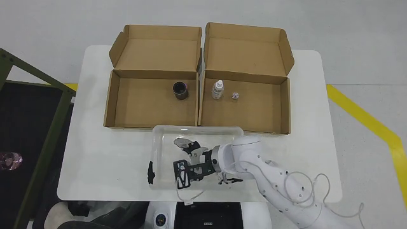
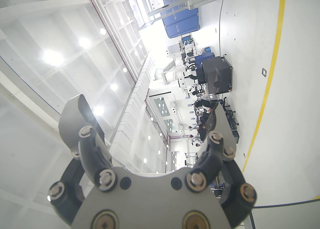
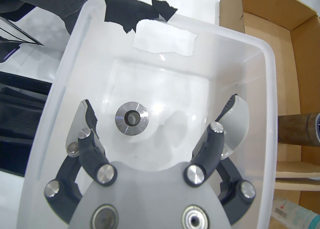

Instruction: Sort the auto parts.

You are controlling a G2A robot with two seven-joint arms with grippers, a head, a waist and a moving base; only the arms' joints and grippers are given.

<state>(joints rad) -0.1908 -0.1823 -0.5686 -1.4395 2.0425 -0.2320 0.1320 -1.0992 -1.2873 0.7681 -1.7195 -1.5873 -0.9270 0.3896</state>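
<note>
One metal bushing point(image 3: 131, 121) lies on the floor of the clear bin point(image 3: 257, 84), between the spread fingers of my right gripper point(image 3: 161, 104), nearer one finger and touching neither. Just beyond the bin, my left cardboard box point(image 1: 143, 105) holds a dark cylinder point(image 1: 181, 90), and my right cardboard box point(image 1: 261, 108) holds a white bottle point(image 1: 218, 89). My left gripper point(image 2: 148, 104) faces the hall, jaws spread, empty
</note>
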